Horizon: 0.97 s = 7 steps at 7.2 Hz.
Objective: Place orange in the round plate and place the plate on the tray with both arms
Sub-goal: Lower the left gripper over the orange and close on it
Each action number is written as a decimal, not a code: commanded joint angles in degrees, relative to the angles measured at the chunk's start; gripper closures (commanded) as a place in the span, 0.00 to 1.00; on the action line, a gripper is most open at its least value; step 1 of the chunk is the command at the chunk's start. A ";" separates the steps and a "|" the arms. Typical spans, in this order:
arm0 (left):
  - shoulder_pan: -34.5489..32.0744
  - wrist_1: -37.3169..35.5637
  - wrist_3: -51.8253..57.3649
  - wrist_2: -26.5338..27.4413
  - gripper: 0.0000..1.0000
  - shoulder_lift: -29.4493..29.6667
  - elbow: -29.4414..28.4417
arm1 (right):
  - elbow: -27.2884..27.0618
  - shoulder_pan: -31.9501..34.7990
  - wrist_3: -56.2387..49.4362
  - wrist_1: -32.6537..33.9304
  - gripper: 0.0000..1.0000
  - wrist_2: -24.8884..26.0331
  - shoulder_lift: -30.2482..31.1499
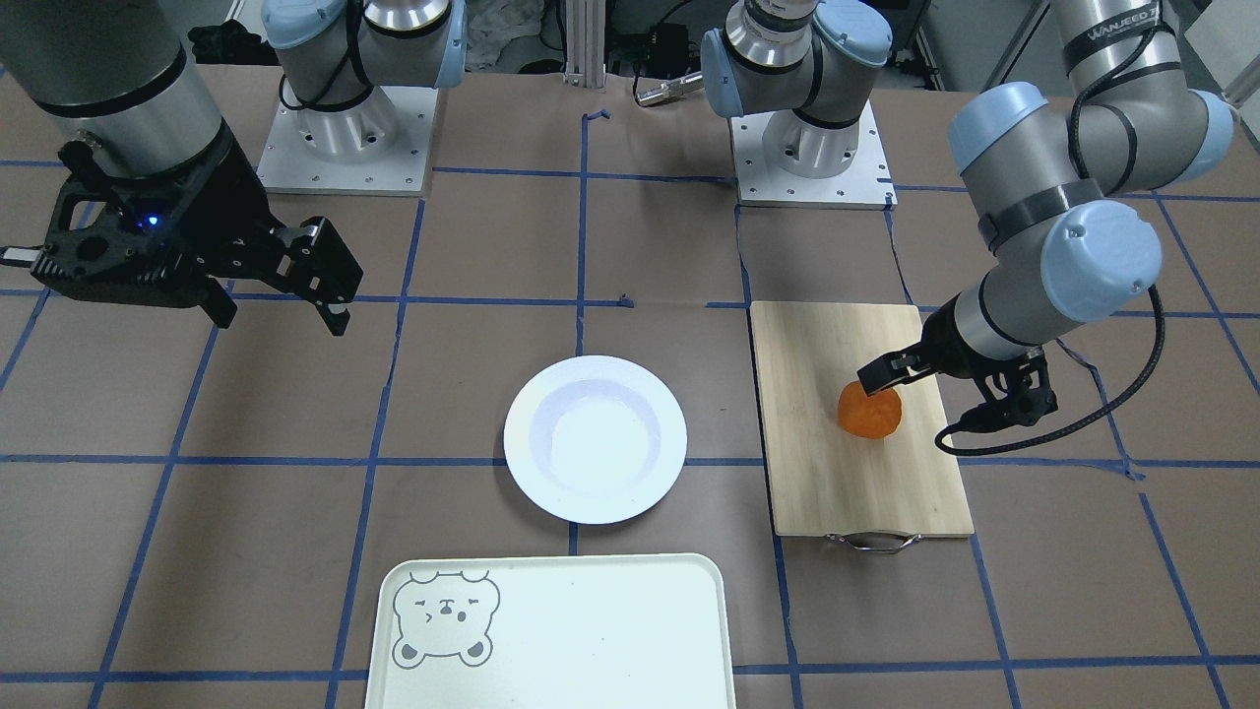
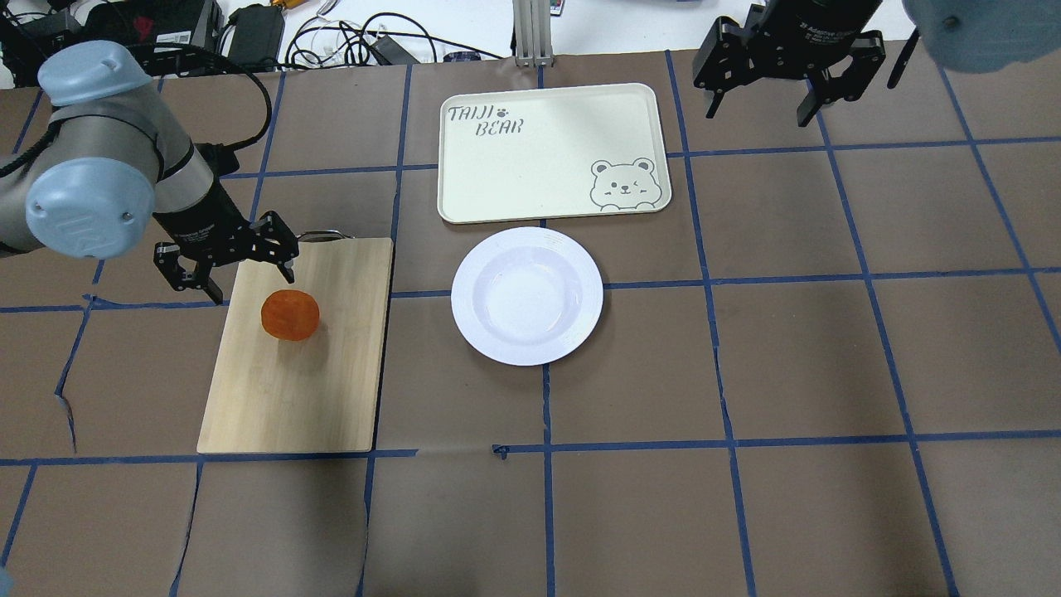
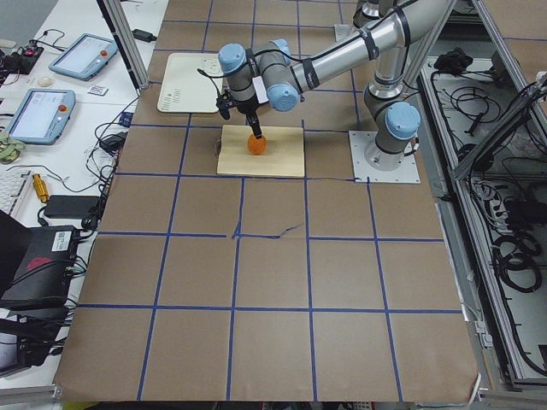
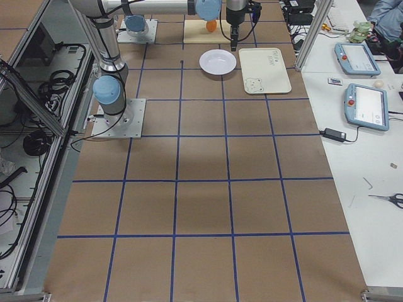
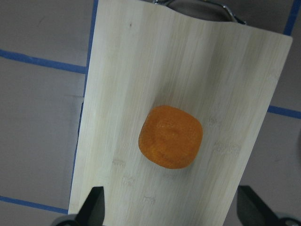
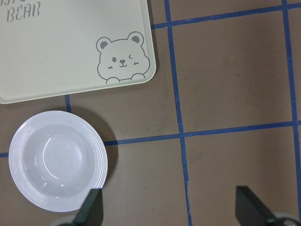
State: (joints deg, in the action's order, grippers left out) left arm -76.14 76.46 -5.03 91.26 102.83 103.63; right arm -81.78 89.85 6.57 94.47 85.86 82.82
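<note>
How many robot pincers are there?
2. The left pincer hangs open close above the orange on the wooden cutting board. The right pincer hangs open over the table, off to the side of the tray. None seem hidden.

The left gripper [image 2: 251, 284] has its jaws spread wide. The orange [image 2: 290, 315] sits on the wooden cutting board [image 2: 315, 381] just beside it, with a small gap between. The round white plate [image 2: 474, 264] lies well off to that gripper's right. The right gripper [image 2: 758, 112] is spread wide too, with the bear tray [image 2: 539, 157] near its left.
</note>
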 commanded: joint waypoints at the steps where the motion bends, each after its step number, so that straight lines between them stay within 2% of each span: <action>1: -0.06 -2.00 -0.42 -0.03 0.00 3.58 1.14 | -0.13 0.06 0.20 0.01 0.00 -0.07 0.15; 2: -0.15 -5.32 0.45 -0.21 0.00 5.52 1.57 | -0.39 -0.11 0.11 -0.16 0.00 0.10 0.06; 5: -0.15 -6.58 3.10 -1.44 0.00 9.22 3.16 | -0.22 -0.03 -0.33 -0.08 0.00 0.01 0.06; 6: -0.23 -11.37 2.92 -1.18 0.40 9.23 2.99 | -0.39 0.06 -0.15 -0.08 0.00 -0.16 0.06; 7: -0.41 -11.16 1.88 -1.09 0.99 9.14 2.99 | -0.40 -0.11 -0.32 -0.08 0.00 -0.08 -0.03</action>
State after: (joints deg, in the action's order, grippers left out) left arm -76.41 66.66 -2.38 90.04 111.90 106.60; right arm -82.12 89.83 6.31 94.39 85.78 82.85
